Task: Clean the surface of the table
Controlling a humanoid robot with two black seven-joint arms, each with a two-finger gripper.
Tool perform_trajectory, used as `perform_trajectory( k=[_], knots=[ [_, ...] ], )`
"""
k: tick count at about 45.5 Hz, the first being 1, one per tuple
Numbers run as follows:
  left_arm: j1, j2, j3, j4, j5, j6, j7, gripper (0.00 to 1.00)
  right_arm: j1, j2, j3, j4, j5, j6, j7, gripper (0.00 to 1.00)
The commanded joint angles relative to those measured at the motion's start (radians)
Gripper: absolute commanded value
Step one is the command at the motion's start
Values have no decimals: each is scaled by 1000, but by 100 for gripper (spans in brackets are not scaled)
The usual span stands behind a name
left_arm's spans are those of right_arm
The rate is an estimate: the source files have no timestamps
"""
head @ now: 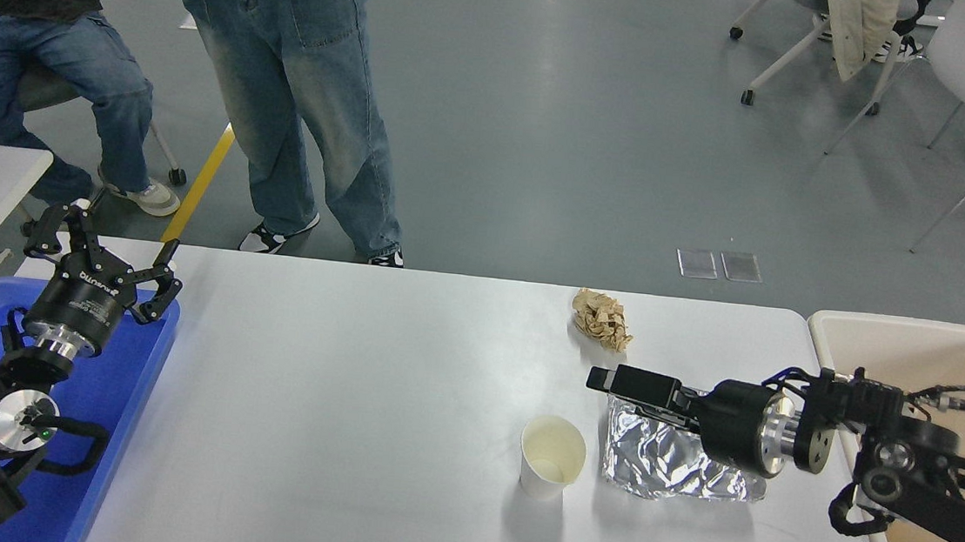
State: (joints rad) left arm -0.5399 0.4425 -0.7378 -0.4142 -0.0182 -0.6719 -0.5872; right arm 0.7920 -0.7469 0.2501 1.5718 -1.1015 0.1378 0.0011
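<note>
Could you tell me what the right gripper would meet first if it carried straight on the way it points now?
Nothing close: the right gripper points leftward over the table surface, passing behind the paper cup; depth is uncertain.

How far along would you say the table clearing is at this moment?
Nothing looks cleared yet: the paper cup, foil tray and crumpled brown paper all sit on the table surface. The right end effector is over the foil tray; the left end effector is parked over the blue bin.
</note>
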Motion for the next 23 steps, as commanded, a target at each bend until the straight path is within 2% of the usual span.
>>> perform_trajectory(
  k=[1,15,23],
  knots=[
    [0,-1,0,0,0,0,0,100,177,30,-235,-9,-57,16,0,100],
    [0,-1,0,0,0,-1,1,100,230,198,-371,-127,-149,2,-6,100],
    [0,-1,0,0,0,0,0,100,230,228,-377,-171,-156,-12,-6,100]
  ],
)
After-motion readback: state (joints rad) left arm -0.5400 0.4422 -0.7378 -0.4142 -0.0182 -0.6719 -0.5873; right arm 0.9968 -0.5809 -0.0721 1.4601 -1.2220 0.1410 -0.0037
